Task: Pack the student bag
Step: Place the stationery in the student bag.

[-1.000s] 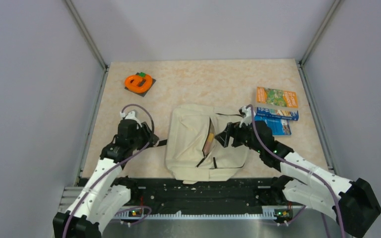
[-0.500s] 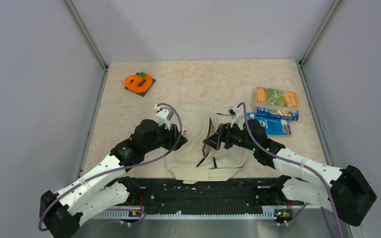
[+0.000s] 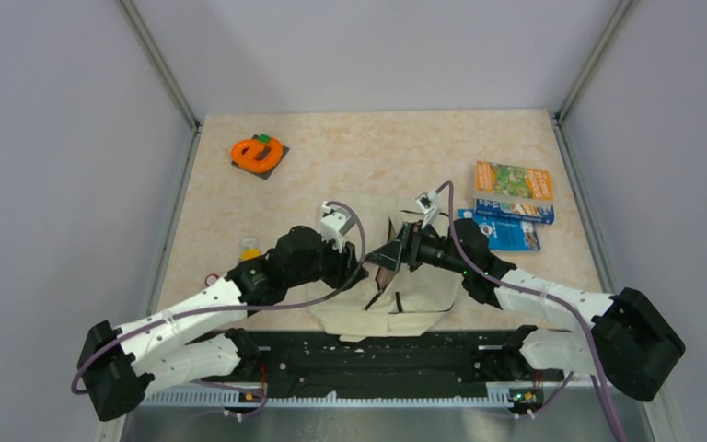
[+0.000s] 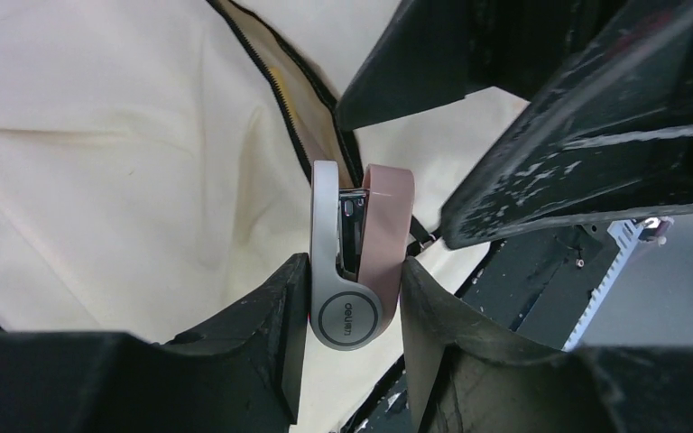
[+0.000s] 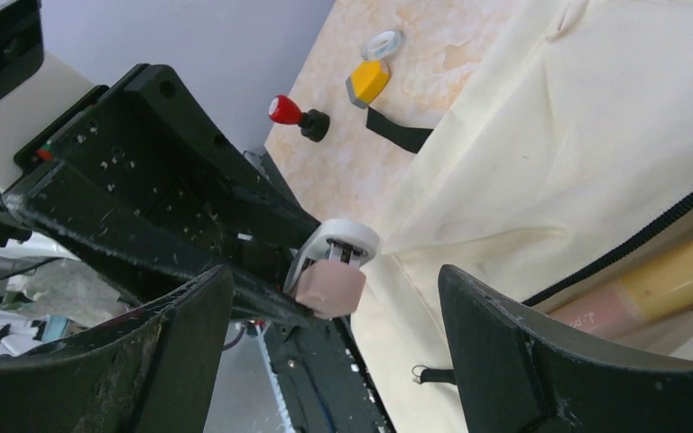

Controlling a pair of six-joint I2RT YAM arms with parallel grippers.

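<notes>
Stapler point(image 4: 352, 262) clamped in left fingers point(image 4: 266, 356) at open zip edge of student bag point(image 4: 99, 180); right fingers point(image 5: 528, 361) spread, empty

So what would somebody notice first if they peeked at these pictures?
Probably the big cream student bag, unzipped, at the near side of the table. Right at its zip opening, the left gripper pinches a pink-and-grey stapler, with the open right gripper close beside it. After that, the bright orange object in the far left corner.

Cream student bag point(image 4: 99, 180), black zip point(image 4: 271, 68); grey-and-pink stapler point(image 4: 356, 244) between the black left gripper point(image 4: 352, 271); yellow-pink item, perhaps a tube point(image 5: 659, 280), beyond its tips
</notes>
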